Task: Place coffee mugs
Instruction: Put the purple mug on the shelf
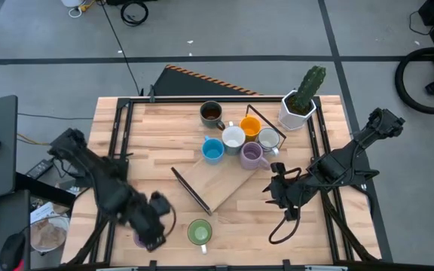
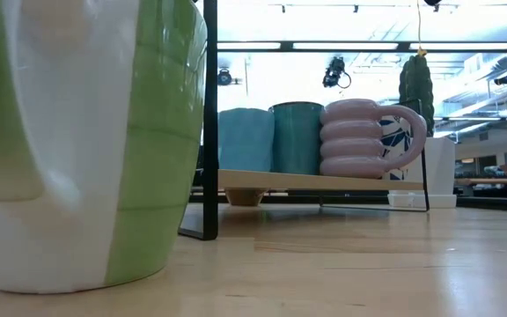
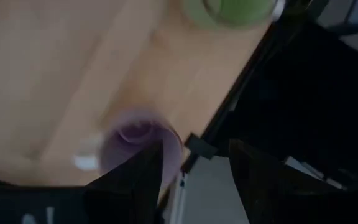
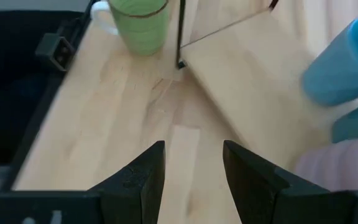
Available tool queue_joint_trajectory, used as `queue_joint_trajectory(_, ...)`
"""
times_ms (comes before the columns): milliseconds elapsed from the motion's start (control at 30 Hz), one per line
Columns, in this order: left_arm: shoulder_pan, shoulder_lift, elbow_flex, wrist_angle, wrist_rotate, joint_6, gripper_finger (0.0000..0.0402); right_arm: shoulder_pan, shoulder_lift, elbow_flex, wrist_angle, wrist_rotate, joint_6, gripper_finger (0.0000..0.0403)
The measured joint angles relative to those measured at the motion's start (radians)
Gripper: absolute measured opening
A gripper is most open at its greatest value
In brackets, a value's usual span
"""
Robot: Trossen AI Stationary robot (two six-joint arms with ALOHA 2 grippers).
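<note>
Grey floor tiles surround the pale butcher-block wooden table (image 1: pixel 157 143), and near its middle lies the landmark: a flat light-wood board framed by a thin black wire rack (image 1: pixel 221 183). Clustered on the board's far end stand a glossy blue mug (image 1: pixel 212 150), a teal mug with a white inside (image 1: pixel 233 138), an orange mug (image 1: pixel 250 126), a ribbed purple mug (image 1: pixel 252 156) and a white mug (image 1: pixel 268 140), packed close, seemingly so that more will fit; a dark brown mug (image 1: pixel 212 113) sits just beyond the board, near a white pot holding a green cactus (image 1: pixel 302 102). Off the board's near corner waits a ridged green mug (image 1: pixel 199 232). Farther out, at the table's near edge, the left gripper (image 3: pixel 194 165) hangs over another purple mug (image 3: pixel 137 146), fingers parted well above its rim, not yet closed, probably lining up a grasp. Beside the board, the right gripper (image 4: pixel 193 168) hovers over bare wood, fingers apart and empty.
</note>
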State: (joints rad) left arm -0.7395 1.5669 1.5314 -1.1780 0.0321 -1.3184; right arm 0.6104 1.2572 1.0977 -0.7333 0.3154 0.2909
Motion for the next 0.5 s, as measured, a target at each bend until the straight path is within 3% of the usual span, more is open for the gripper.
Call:
queue_joint_trajectory(233,-0.08,0.121,0.0,0.079,0.098,-0.142,0.0189,-0.074,0.0,0.0,0.084,0.068,-0.208,0.0168)
queue_joint_trajectory(500,-0.118,0.215,0.0,0.126,0.128,-0.164,0.0189,-0.208,0.0,0.0,0.15,-0.023,-0.393,0.0168)
